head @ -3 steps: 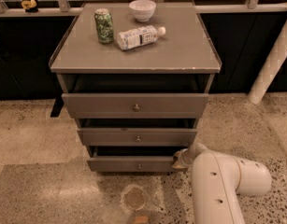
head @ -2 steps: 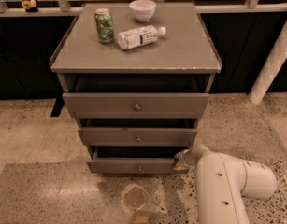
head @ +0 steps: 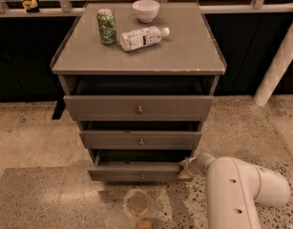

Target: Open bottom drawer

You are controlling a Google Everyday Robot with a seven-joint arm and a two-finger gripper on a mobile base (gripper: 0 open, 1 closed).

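Just left of my gripper (head: 186,169) runs the bottom drawer (head: 122,172) — a flat, matte grey front with a tiny round metal knob (head: 142,176) at its centre, standing slightly proud of the cabinet. The gripper sits against the front's right end; I cannot tell whether it is clenched or released. I judge the pull should go straight out, level and slow — off-centre force could rack the drawer. To its right bulks the smooth, rounded white arm (head: 241,187).

A lab-like room: terrazzo floor (head: 31,132), grey cabinet (head: 184,51), robot end effector (head: 186,168) at the bottom drawer (head: 122,172).
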